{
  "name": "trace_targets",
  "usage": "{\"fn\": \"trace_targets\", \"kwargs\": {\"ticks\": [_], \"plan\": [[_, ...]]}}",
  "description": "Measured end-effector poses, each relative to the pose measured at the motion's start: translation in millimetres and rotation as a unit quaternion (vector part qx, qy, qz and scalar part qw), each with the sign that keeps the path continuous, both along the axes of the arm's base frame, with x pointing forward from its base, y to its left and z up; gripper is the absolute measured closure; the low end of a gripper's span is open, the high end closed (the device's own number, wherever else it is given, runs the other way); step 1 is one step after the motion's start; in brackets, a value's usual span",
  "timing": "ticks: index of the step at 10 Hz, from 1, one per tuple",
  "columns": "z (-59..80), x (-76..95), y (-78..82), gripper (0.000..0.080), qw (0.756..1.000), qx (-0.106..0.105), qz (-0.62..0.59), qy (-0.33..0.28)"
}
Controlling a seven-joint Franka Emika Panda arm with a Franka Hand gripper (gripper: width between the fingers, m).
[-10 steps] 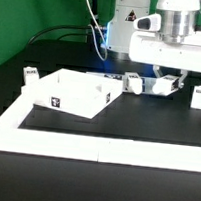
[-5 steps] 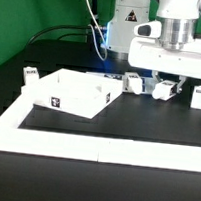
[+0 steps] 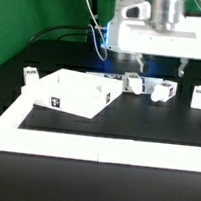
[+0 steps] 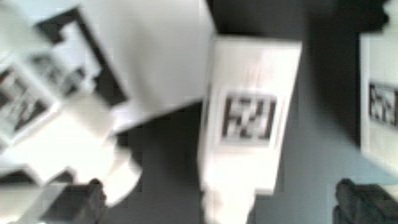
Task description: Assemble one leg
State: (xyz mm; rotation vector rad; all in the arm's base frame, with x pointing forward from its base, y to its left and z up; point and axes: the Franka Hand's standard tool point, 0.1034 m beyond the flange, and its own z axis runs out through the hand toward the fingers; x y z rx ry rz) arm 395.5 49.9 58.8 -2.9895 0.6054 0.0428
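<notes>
Four white legs lie on the black tabletop (image 3: 137, 117), each with a marker tag. One leg (image 3: 31, 73) is far toward the exterior view's left and one leg (image 3: 199, 96) far toward its right. The other two lie close together in the middle: the middle-left leg (image 3: 132, 84) and the middle-right leg (image 3: 162, 91).

The single hand (image 3: 161, 67) hangs above that middle pair, its two fingers spread wide and holding nothing. In the wrist view one leg (image 4: 249, 110) lies between the two dark fingertips (image 4: 80, 200), clear of both.

One white square panel (image 3: 69, 93) sits left of the middle legs. One white L-shaped rail (image 3: 94, 144) runs along the front and left edges.
</notes>
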Motion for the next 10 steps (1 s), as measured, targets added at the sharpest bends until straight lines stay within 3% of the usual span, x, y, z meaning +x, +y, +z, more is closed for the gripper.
{"fn": "trace_targets", "kwargs": {"ticks": [1, 3, 7, 8, 10], "plan": [[10.1, 14.8, -18.7, 0.0152, 1.0, 0.006, 0.009, -0.007], [14.2, 37.4, -32.9, 0.0151, 0.993, -0.006, 0.109, -0.043], [12.5, 35.4, -33.3, 0.0151, 0.992, -0.008, 0.115, -0.044], [8.9, 28.2, -39.4, 0.0151, 0.985, -0.02, 0.159, -0.055], [4.6, 11.9, -67.2, 0.0151, 0.961, -0.027, 0.269, -0.053]]}}
